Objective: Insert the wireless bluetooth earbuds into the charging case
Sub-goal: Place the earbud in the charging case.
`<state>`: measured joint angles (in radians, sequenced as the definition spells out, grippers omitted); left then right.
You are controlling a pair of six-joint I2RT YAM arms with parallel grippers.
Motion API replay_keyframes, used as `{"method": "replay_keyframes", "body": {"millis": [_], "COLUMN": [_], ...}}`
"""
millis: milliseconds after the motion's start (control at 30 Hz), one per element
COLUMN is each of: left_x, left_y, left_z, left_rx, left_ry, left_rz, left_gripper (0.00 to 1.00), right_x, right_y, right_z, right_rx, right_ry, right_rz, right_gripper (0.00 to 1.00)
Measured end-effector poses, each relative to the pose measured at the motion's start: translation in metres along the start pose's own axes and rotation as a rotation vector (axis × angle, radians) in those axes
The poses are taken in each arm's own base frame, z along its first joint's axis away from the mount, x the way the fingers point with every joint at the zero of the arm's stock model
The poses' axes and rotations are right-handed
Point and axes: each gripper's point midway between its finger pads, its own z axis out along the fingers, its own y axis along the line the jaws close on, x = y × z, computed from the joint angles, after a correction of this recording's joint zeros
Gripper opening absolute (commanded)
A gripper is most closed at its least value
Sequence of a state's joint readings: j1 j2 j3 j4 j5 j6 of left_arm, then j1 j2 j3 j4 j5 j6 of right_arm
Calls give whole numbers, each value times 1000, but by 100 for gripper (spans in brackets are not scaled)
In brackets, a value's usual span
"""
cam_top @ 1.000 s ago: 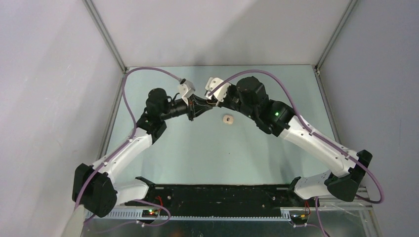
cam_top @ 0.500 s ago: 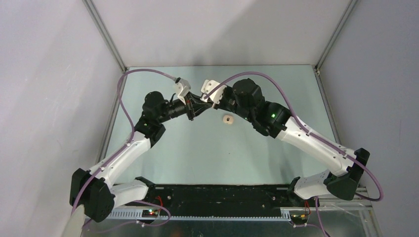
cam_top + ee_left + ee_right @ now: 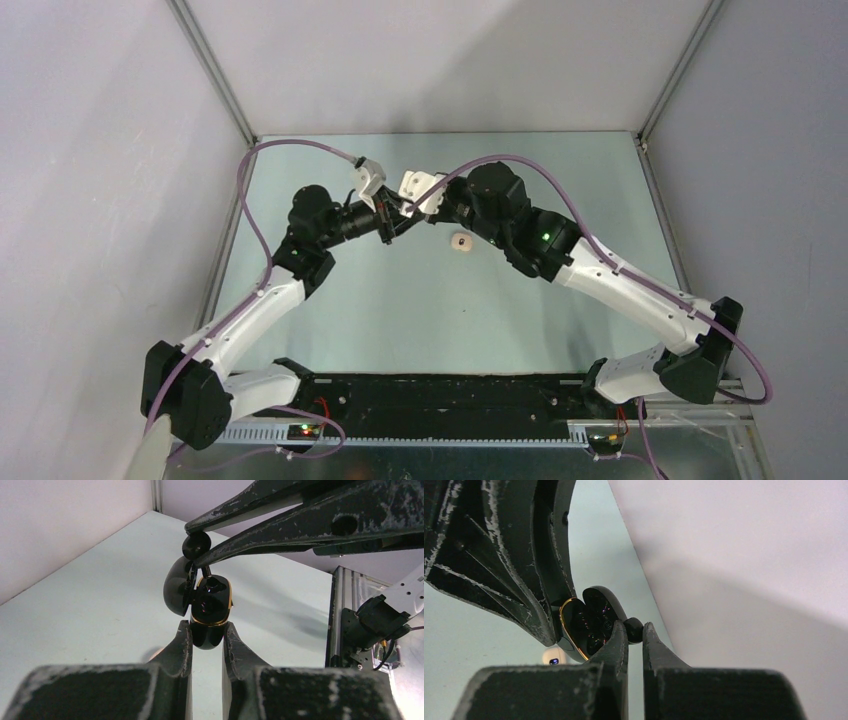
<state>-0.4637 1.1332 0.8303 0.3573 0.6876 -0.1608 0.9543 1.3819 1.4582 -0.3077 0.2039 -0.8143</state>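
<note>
Left gripper is clamped on the open black charging case, holding it up over the far middle of the table. Right gripper is pinching a black earbud right by the case's lid.

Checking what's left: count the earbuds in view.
2. A black earbud in the right gripper, at the open case in the left gripper; a black earbud on a cream-white pad on the table. More may hide inside the case.
</note>
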Motion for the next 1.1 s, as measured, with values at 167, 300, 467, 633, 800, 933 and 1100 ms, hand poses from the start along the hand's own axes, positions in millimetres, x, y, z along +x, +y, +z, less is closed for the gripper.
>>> {"method": "replay_keyframes", "body": {"millis": [167,300,467,633,800,933,1100], "left_x": [0,0,-1,-2,-4,-5,-8], "left_y": [0,-1,0,1,1,1,0], "left_z": [0,0,-1,-1,-2,-1,0], "left_rx": [0,-2,-8,-13,-14,-13,-8], "left_ry": [0,0,-2,-9,-16,-20,-29], "left_rz": [-10,-34,-68,-88,-102,-117,-123], "left_gripper": [0,0,0,0,0,0,0], "right_x": [-2,-2,-2,-3,-4,-3,0], "right_y": [1,4,5,4,2,2,3], "right_z": [2,4,5,4,3,0,-3], "right_rx": [1,0,-1,1,6,8,5], "right_ry": [-11,-16,-20,-22,-24,-27,-25], "right_rz": [-55,-85,-108,-122,-139,-150,-152], "right_gripper": [0,0,0,0,0,0,0]}}
